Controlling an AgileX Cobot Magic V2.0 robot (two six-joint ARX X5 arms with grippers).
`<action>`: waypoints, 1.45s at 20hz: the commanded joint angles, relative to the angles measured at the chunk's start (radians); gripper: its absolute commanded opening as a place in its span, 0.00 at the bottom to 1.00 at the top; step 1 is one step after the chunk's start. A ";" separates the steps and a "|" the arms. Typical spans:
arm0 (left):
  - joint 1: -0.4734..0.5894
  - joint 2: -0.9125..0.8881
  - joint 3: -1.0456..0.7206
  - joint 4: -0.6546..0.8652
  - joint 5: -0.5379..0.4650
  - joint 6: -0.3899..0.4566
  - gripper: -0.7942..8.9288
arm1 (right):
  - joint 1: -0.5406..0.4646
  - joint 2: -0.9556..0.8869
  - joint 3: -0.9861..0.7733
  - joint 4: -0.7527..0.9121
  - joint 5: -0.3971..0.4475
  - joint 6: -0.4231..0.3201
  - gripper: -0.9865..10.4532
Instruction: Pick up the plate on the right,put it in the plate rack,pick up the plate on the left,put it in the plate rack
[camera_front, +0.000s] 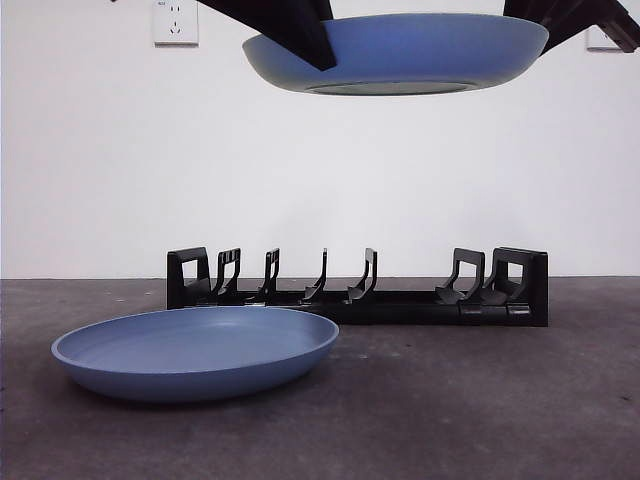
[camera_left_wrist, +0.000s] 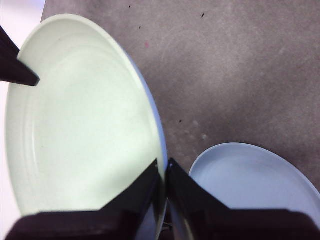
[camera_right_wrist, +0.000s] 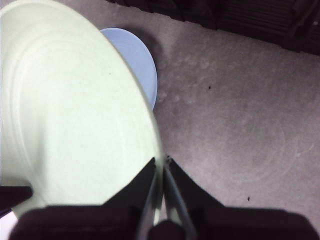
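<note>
A pale green plate (camera_front: 420, 50) hangs level high above the table, held at its rim by both grippers. My left gripper (camera_left_wrist: 164, 167) is shut on the rim of this plate (camera_left_wrist: 85, 115); in the front view this left gripper (camera_front: 310, 45) clamps the plate's near left side. My right gripper (camera_right_wrist: 162, 162) is shut on the opposite rim of the same plate (camera_right_wrist: 75, 110), at the upper right as the right gripper (camera_front: 550, 28). A blue plate (camera_front: 195, 352) lies flat on the table at the left. The black plate rack (camera_front: 400, 300) stands behind it with nothing in its prongs.
The table (camera_front: 480, 400) is dark grey and mottled. A white wall with a socket (camera_front: 175, 22) rises behind the rack. The lying plate (camera_left_wrist: 250, 185) shows below the left gripper, and this plate (camera_right_wrist: 137, 55) and the rack (camera_right_wrist: 250, 20) show beyond the right one.
</note>
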 joint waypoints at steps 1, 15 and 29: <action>0.001 -0.005 0.001 0.020 -0.018 -0.062 0.07 | -0.001 0.006 0.000 0.013 0.000 -0.002 0.27; 0.041 -0.005 0.001 0.027 0.122 -0.328 0.07 | -0.002 0.002 0.261 0.062 0.001 0.016 0.53; 0.533 0.003 0.001 0.524 0.692 -1.034 0.07 | 0.000 -0.134 0.475 -0.105 0.200 0.025 0.52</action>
